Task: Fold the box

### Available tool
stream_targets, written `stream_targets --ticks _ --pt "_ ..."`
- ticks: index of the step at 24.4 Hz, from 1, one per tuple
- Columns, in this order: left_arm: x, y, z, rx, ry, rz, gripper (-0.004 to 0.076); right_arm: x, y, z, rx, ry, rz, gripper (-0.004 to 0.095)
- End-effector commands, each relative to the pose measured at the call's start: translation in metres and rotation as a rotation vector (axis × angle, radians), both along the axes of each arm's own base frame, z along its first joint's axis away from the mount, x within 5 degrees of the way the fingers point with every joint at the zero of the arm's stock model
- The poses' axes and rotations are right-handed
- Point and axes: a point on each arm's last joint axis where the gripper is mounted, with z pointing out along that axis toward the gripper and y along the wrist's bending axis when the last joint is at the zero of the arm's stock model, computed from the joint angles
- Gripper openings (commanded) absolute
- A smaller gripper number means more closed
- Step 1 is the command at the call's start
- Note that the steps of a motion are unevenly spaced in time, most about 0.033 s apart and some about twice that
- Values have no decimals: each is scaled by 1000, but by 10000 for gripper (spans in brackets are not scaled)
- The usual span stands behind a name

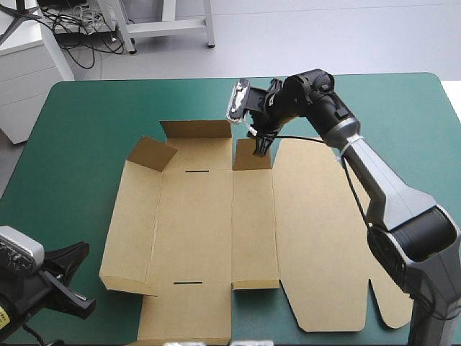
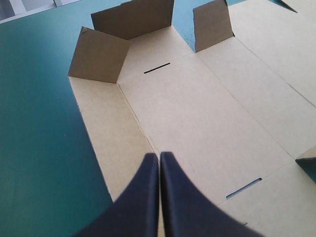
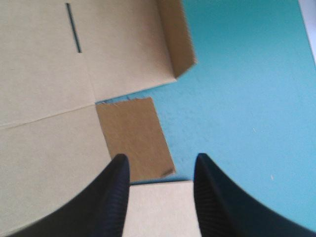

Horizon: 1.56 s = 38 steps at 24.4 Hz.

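The brown box (image 1: pixel 209 223) lies as a cut sheet in the middle of the table. At its far edge a back wall (image 1: pixel 194 130) and a left corner flap (image 1: pixel 153 153) stand raised. My right gripper (image 1: pixel 261 146) hangs over a small raised flap (image 1: pixel 252 156) at the far edge. In the right wrist view this gripper (image 3: pixel 160 160) is open, the small flap (image 3: pixel 133 138) just ahead between its fingers, untouched. My left gripper (image 1: pixel 72 281) sits off the box's near left corner. In the left wrist view it (image 2: pixel 158 157) is shut and empty above the box's left panel (image 2: pixel 113 128).
The wide lid panel (image 1: pixel 324 238) stretches right, close to the front edge. Bare teal-green cover (image 1: pixel 65 158) lies left of the box and beyond its far edge (image 3: pixel 247 74). White furniture (image 1: pixel 21 65) stands past the far left corner.
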Motion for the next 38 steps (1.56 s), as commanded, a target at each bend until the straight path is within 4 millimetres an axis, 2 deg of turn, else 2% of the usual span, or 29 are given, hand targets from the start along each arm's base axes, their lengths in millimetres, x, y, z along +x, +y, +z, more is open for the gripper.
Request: stream_targets --ticks 1,4,10,11,12,15,16,17,18,21,25,29,36,38 --pt "2 -1 13 -37 -68 3 -10 -20 -24 54 92 -100 -210 175" --pt "2 -1 13 -37 -68 3 -10 -25 -40 63 64 -113 -366 -24" --pt "2 0 13 -30 -77 9 -10 -31 -78 74 10 -118 -680 -19" --pt "2 0 13 -28 -77 10 -10 -32 -84 77 41 -116 -721 -19" --pt "2 0 13 -28 -77 10 -10 -34 -100 85 122 -93 -793 -19" --pt "3 1 13 -18 -83 16 -10 -42 -131 98 286 -11 -855 -19" --pt "6 2 13 10 -89 32 -10 -50 -148 102 361 36 -879 -19" --pt "8 3 13 26 -91 42 -10 -53 -154 102 382 53 -888 -19" --pt "13 2 12 42 -85 68 -10 -63 -171 99 382 66 -929 -19" --pt "32 -5 10 87 -32 87 -10 -94 -196 79 325 119 -1000 -19" --pt "66 -22 6 176 49 93 -9 -141 -199 59 322 161 -989 -19" --pt "86 -33 7 207 116 99 -8 -173 -196 51 384 173 -958 -19" --pt "116 -50 21 220 184 108 16 -230 -192 37 467 170 -905 -19" --pt "129 -56 27 240 203 117 16 -252 -194 29 473 148 -901 -19"
